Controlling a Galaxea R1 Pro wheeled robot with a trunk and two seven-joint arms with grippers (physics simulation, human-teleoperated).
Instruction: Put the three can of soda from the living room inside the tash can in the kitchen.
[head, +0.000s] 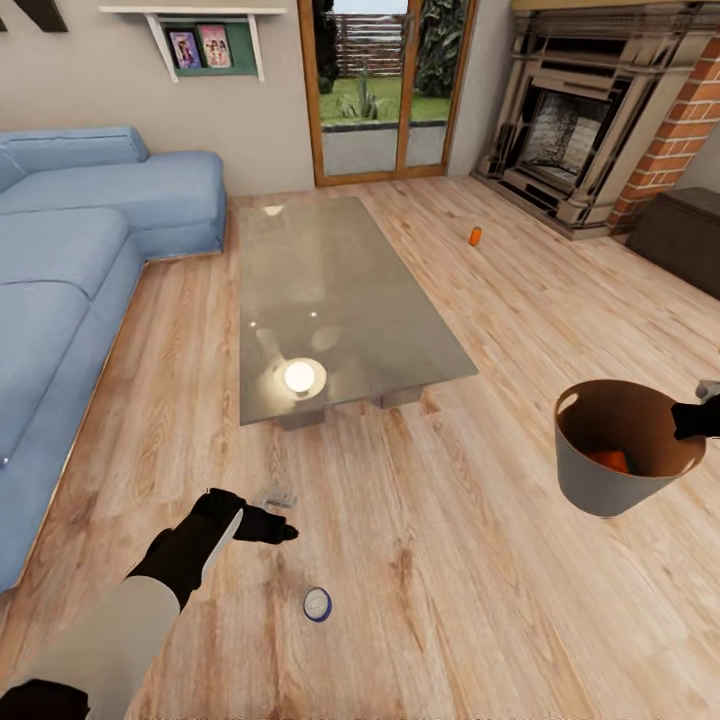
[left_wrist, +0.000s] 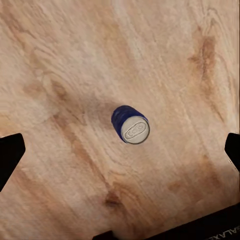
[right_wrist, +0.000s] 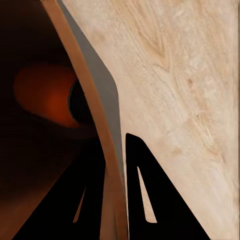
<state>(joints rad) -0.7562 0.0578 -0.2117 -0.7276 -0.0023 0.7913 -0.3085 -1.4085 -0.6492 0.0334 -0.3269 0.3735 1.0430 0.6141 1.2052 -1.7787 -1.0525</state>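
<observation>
Head view has the robot parked on the wood floor (head: 520, 300) of the living room, with the blue sofa (head: 70, 260) along the robot's left and the glass coffee table (head: 330, 300) right in front. Fireplace (head: 570, 120) with the brick chimney (head: 675, 130) is off at the far right, glass patio door (head: 385, 85) straight back.

The dark blue can (head: 317, 604) is standing upright on the floor, close in front of the robot, silvery top facing up. The left gripper (head: 283, 512) hangs above the floor just beyond it and a bit to the robot's left, not touching it. In the left wrist view the blue can (left_wrist: 130, 124) sits pretty much centred between the two dark fingertips (left_wrist: 10, 152), which are way out at opposite edges of the frame, so that gripper is spread wide with nothing in it.

The right gripper (head: 697, 420) is carrying the trash can (head: 605, 480) by its rim, up off the floor on the robot's right side. Right wrist view shows it nicely: the fingers (right_wrist: 150, 200) are pinched on the bin wall (right_wrist: 97, 120), one inside and one outside. One orange can (head: 610, 461) is lying at the bottom of the bin, and it shows as a dim orange blob (right_wrist: 47, 97) in the right wrist view too.

The other orange can (head: 475, 236) is still out on the floor, well past the table's far right corner, over toward the fireplace. Looks upright, but it's too small to really say.
</observation>
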